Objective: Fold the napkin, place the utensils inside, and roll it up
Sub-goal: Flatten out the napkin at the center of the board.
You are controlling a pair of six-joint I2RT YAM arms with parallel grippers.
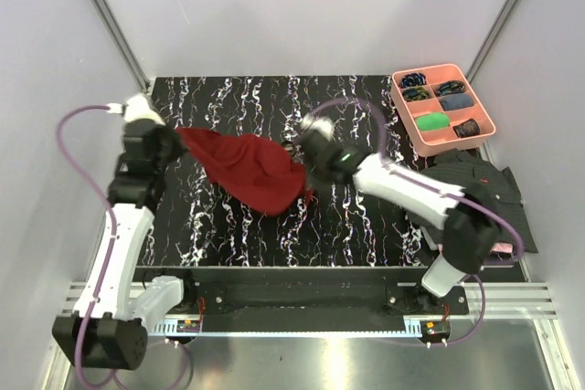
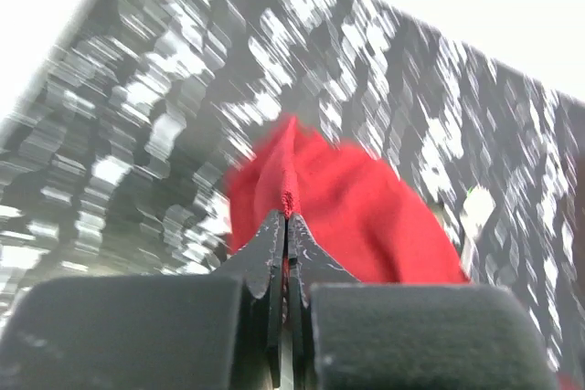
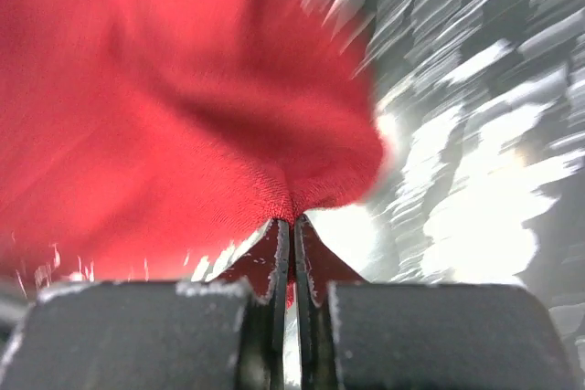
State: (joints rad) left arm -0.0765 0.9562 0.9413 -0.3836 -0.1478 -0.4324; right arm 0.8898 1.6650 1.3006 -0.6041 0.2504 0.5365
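Note:
The dark red napkin (image 1: 247, 169) hangs bunched between the two arms over the black marbled table (image 1: 366, 226). My left gripper (image 1: 174, 142) is shut on the napkin's left corner; in the left wrist view the cloth (image 2: 366, 216) is pinched at the jaw tips of that gripper (image 2: 288, 216). My right gripper (image 1: 306, 163) is shut on the napkin's right edge, and the right wrist view shows the red fabric (image 3: 164, 107) gathered into the closed tips of that gripper (image 3: 294, 219). A light-coloured utensil is visible beside the napkin in the left wrist view.
A pink divided tray (image 1: 442, 104) with small coloured items stands at the back right. A dark grey bag (image 1: 484, 189) lies at the table's right edge, partly under the right arm. White walls and metal posts enclose the table.

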